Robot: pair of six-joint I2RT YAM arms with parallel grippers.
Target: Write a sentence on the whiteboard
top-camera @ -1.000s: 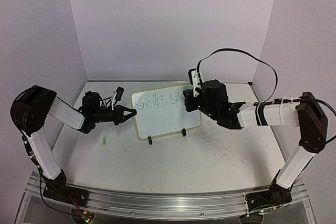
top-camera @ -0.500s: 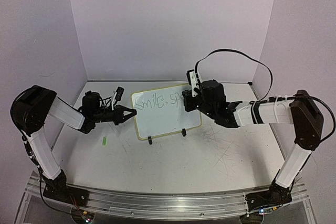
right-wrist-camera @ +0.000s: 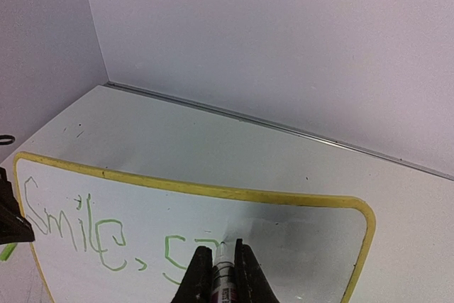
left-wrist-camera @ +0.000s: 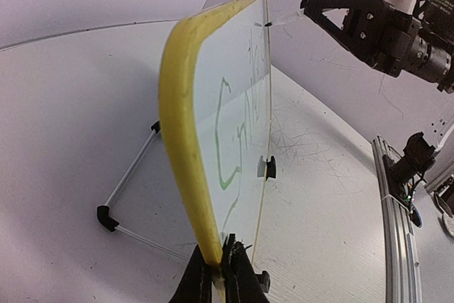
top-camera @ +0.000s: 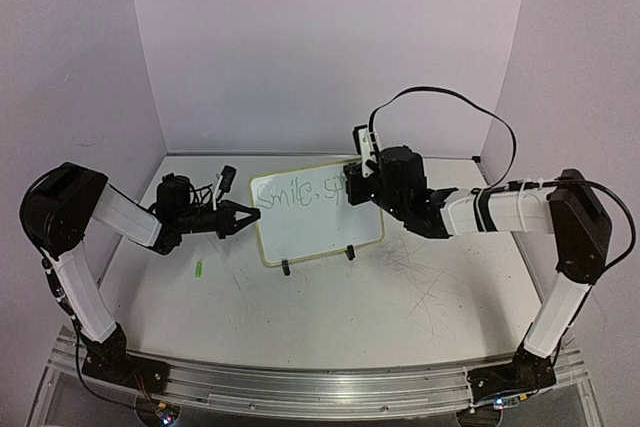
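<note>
Two-arm writing job, mid-word. The L tool (left-wrist-camera: 221, 264) is pinched tight on the yellow frame of the whiteboard (top-camera: 315, 227), which stands tilted back on its wire stand and black feet directly ahead of that tool's fingers. The grip looks meant to brace the board vs. the pen's push, since the stand alone would likely skid on the worktop (top-camera: 400, 287).

The R tool (right-wrist-camera: 221, 264) is clamped on a marker (right-wrist-camera: 225, 278) and aims the nib straight out past its fingertips. The nib is at or v. near the board face, in the upper half and right of the middle.

The sentence (right-wrist-camera: 78, 228) reads "Smile, sp…" in pale green. It runs off to the R tool's left, toward the L tool, and the board to the R tool's right is blank, so the job looks early.

A green scrap (top-camera: 199, 269) lies on the worktop near the L tool's arm, too small to ID.
</note>
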